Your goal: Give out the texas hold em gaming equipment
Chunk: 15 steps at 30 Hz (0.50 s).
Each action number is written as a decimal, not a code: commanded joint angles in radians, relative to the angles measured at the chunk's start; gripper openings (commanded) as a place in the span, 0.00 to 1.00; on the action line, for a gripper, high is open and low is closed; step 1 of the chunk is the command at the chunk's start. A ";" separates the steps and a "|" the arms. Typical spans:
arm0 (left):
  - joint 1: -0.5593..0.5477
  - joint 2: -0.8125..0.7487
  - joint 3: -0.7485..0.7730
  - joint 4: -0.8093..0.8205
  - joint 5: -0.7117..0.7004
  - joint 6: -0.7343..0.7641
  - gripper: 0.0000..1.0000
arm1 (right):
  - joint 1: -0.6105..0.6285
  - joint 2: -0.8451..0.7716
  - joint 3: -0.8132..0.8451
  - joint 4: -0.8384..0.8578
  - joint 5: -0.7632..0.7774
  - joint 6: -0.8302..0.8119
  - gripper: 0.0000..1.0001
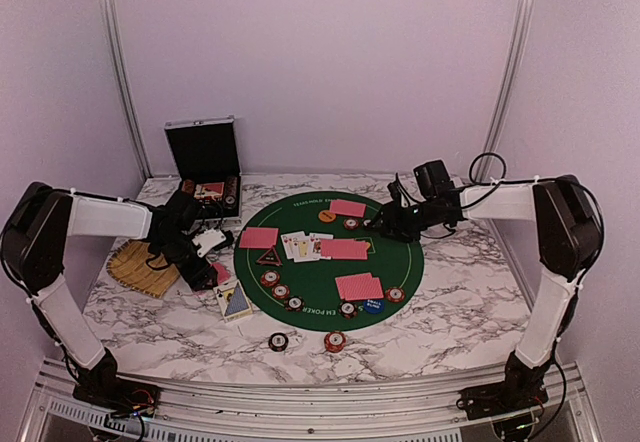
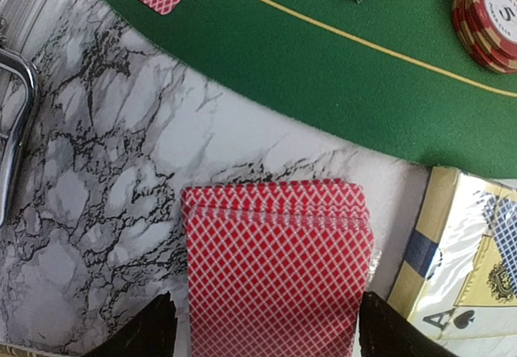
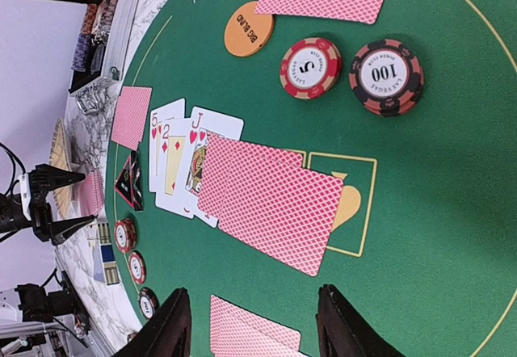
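My left gripper (image 1: pixel 208 265) is open around a deck of red-backed cards (image 2: pixel 275 244), its fingers at the deck's two sides (image 2: pixel 266 312), just off the green mat's (image 1: pixel 400 262) left edge. My right gripper (image 1: pixel 384 227) hangs open and empty (image 3: pixel 252 300) over the mat's right half. On the mat lie face-down card pairs (image 3: pixel 271 199) (image 1: pixel 258 237) (image 1: pixel 347 208) (image 1: pixel 359 286), three face-up cards (image 3: pixel 182 159), an orange disc (image 3: pixel 249 28), a blue disc (image 1: pixel 372 305), a dark triangular marker (image 1: pixel 268 257) and several chips (image 3: pixel 310 67) (image 3: pixel 386 76) (image 1: pixel 281 291). Two chip stacks (image 1: pixel 278 341) (image 1: pixel 335 340) sit on the marble in front.
The open silver case (image 1: pixel 203 162) stands at the back left. The yellow straw tray (image 1: pixel 140 267) lies left of my left gripper. A card box (image 1: pixel 233 302) lies on the marble beside the deck, also in the left wrist view (image 2: pixel 468 268).
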 commanded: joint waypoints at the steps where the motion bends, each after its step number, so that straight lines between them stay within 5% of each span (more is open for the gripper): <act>1: -0.003 -0.028 0.048 -0.036 -0.003 0.007 0.80 | 0.009 -0.044 0.031 -0.007 0.017 -0.001 0.52; 9: -0.003 -0.060 0.137 -0.117 0.028 0.001 0.99 | 0.008 -0.057 0.058 -0.040 0.044 -0.021 0.58; 11: -0.003 -0.074 0.165 -0.128 0.021 -0.007 0.99 | 0.007 -0.068 0.068 -0.057 0.065 -0.034 0.69; 13: -0.002 -0.083 0.192 -0.130 0.007 -0.019 0.99 | 0.006 -0.086 0.074 -0.067 0.099 -0.046 0.93; 15: 0.001 -0.086 0.221 -0.128 -0.016 -0.035 0.99 | 0.006 -0.108 0.079 -0.075 0.145 -0.065 0.99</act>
